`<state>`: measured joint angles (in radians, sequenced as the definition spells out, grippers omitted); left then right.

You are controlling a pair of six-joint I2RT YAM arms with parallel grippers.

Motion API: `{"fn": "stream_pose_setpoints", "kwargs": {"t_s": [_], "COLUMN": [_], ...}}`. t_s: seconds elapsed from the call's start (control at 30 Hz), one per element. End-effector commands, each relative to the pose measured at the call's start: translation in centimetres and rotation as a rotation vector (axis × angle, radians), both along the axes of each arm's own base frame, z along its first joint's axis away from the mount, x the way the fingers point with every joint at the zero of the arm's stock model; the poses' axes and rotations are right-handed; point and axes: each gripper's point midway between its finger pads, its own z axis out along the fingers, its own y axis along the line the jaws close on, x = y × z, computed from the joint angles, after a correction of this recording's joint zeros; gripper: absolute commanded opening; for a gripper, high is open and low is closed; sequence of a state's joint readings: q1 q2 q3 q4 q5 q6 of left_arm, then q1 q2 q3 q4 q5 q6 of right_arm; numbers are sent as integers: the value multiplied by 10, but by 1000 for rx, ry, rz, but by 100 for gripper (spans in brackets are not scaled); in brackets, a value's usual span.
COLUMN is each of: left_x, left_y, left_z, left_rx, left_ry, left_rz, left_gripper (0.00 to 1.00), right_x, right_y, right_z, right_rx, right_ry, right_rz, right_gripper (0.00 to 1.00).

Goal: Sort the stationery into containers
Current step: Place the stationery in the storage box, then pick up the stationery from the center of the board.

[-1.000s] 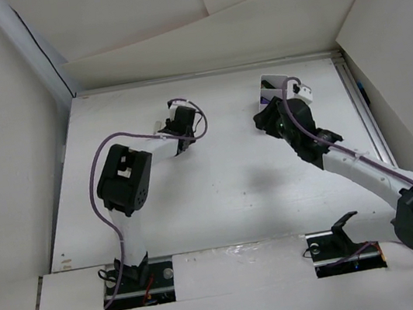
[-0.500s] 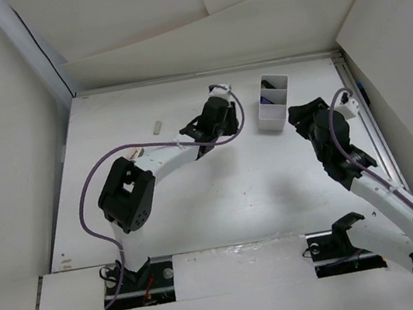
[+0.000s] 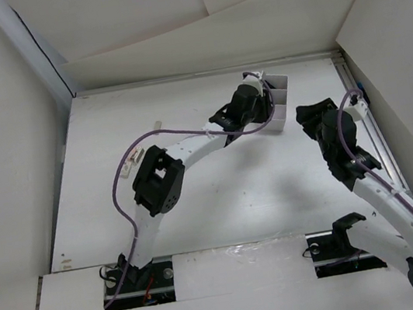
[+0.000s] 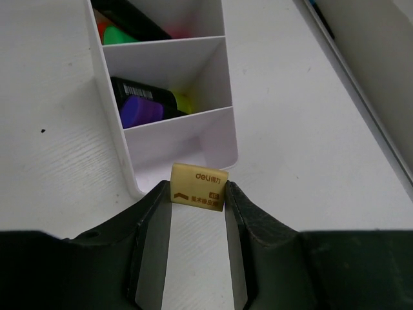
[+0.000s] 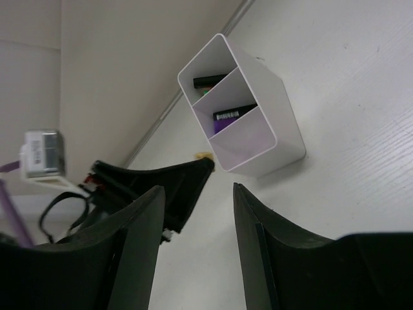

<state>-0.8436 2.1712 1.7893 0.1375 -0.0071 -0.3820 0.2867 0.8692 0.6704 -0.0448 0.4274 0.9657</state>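
Observation:
The white three-compartment box [image 4: 161, 48] stands at the back of the table [image 3: 281, 88]. Its far compartment holds a black-bodied marker with green [image 4: 113, 33] and pink showing. The middle one holds a purple marker [image 4: 139, 111] and a yellow one [image 4: 184, 102]. The near compartment looks empty. My left gripper [image 4: 199, 194] is shut on a tan eraser [image 4: 199, 186] and holds it just short of the box's near end; the gripper also shows from above [image 3: 260, 107]. My right gripper [image 5: 197, 188] is open and empty, to the right of the box [image 5: 251, 123].
A second small tan block [image 3: 158, 125] lies on the table left of the left arm. Paper walls enclose the table on three sides. A rail [image 3: 370, 121] runs along the right edge, close behind the right arm.
The left arm swung right across the table, carrying the eraser up to the box. The right arm drew back from the box toward the right and near side.

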Motion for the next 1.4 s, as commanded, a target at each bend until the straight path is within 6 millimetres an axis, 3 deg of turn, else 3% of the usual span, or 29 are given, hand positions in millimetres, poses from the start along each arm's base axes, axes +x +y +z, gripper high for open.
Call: {"fn": "stream_pose_setpoints", "kwargs": {"t_s": [0.0, 0.03, 0.1, 0.17, 0.2, 0.3, 0.43, 0.53, 0.6, 0.67, 0.7, 0.77, 0.8, 0.83, 0.9, 0.93, 0.97, 1.0, 1.03, 1.07, 1.13, 1.17, 1.27, 1.3, 1.37], "left_x": [8, 9, 11, 15, 16, 21, 24, 26, 27, 26, 24, 21, 16, 15, 17, 22, 23, 27, 29, 43, 54, 62, 71, 77, 78], "left_y": [-15, -16, -19, -23, -24, -27, -34, -36, -37, -37, -34, -26, -19, -9, 10, 32, 51, 69, 92, 130, 171, 209, 262, 290, 313], "left_z": [24, 29, 16, 22, 11, 7, 12, 3, 13, 10, 25, 33, 60, 55, 69, 99, 80, 82, 98, 75, 65, 53, 34, 23, 1], "left_rx": [-78, -87, -77, -92, -80, -89, -107, -99, -110, -102, -110, -121, -139, -112, -106, -141, -116, -127, -155, -134, -166, -154, -113, -78, 1], "left_ry": [-21, -29, -20, -34, -23, -22, -22, -15, -25, -18, -38, -55, -103, -104, -125, -165, -134, -126, -132, -90, -40, -18, 9, 10, 52], "left_rz": [-19, -20, -19, -20, -19, -7, -13, -13, -13, -13, -17, -3, -11, 20, 62, 102, 138, 177, 223, 297, 392, 462, 591, 665, 705], "left_gripper": [22, 23, 24, 25, 27, 30, 40, 54, 65, 69, 69, 65, 63, 62, 61, 61, 61, 60, 60, 60, 60, 61, 62, 63, 63], "right_x": [-1, -1, -4, -5, -4, -4, -1, -1, -2, -2, -2, -4, -4, -4, -4, -4, -4, -3, -2, -1, 3, 2, 5, 5, 6], "right_y": [-2, -2, -3, -3, -6, -4, 1, 3, 1, 1, 1, 0, 0, 0, 0, 1, 3, 4, 4, 4, 7, 10, 17, 18, 19], "right_z": [16, 16, 18, 14, 14, 14, 12, 12, 15, 15, 15, 19, 14, 14, 17, 16, 16, 13, 16, 13, 11, 11, 9, 11, 7], "right_rx": [30, 30, 42, 40, 40, 42, 46, 48, 48, 48, 48, 51, 49, 49, 51, 44, 46, 44, 46, 44, 44, 38, 38, 39, 26], "right_ry": [-57, -57, -70, -61, -61, -60, -59, -58, -68, -68, -68, -80, -71, -71, -80, -78, -78, -69, -79, -70, -58, -56, -44, -53, -42], "right_rz": [7, 7, 5, 5, -4, 6, 27, 36, 26, 26, 26, 26, 26, 26, 26, 37, 47, 47, 47, 47, 59, 76, 98, 99, 101], "right_gripper": [52, 52, 52, 52, 52, 52, 52, 52, 52, 52, 52, 52, 52, 52, 52, 52, 52, 52, 52, 52, 51, 51, 51, 51, 51]}}
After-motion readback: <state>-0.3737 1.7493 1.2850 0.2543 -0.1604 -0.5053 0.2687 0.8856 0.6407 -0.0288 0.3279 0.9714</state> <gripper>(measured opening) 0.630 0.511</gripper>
